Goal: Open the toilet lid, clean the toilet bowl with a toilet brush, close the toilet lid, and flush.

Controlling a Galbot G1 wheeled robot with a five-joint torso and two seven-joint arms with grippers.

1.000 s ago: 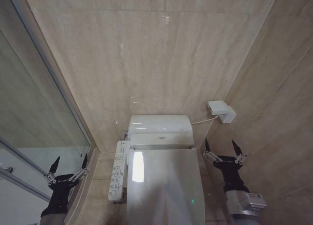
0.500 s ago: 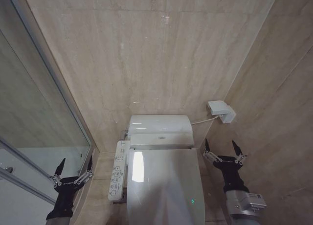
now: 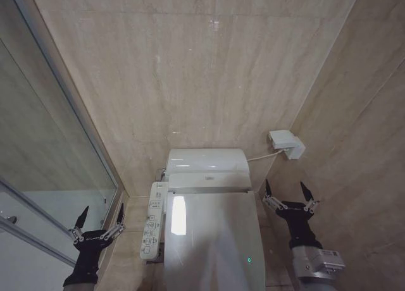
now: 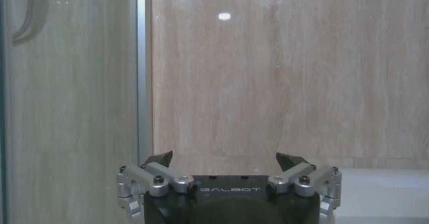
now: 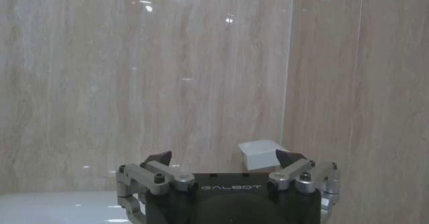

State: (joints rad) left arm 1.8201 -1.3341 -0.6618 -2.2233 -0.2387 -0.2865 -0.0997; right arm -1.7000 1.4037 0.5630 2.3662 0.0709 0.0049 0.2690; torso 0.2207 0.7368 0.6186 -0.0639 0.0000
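Observation:
The toilet lid (image 3: pixel 215 240) lies down flat, glossy white, covering the toilet bowl, which is hidden beneath it. A white button panel arm (image 3: pixel 152 221) runs along its left side. My left gripper (image 3: pixel 101 218) is open, held low to the left of the panel arm beside the glass partition. In the left wrist view the left gripper (image 4: pixel 226 157) faces the tiled wall with nothing between its fingers. On the other side of the lid, my right gripper (image 3: pixel 289 191) stands open and empty. From the right wrist view, the right gripper (image 5: pixel 226 157) points at the wall. The toilet brush is out of view.
A glass shower partition (image 3: pixel 44 152) with a metal frame closes the left side. Beige tiled walls stand close behind and to the right. A small white box (image 3: pixel 285 143) with a cable is fixed to the wall right of the toilet's rear unit (image 3: pixel 206 163).
My left gripper has moved right and a little lower, toward the button panel arm. The right arm and the lid have not moved.

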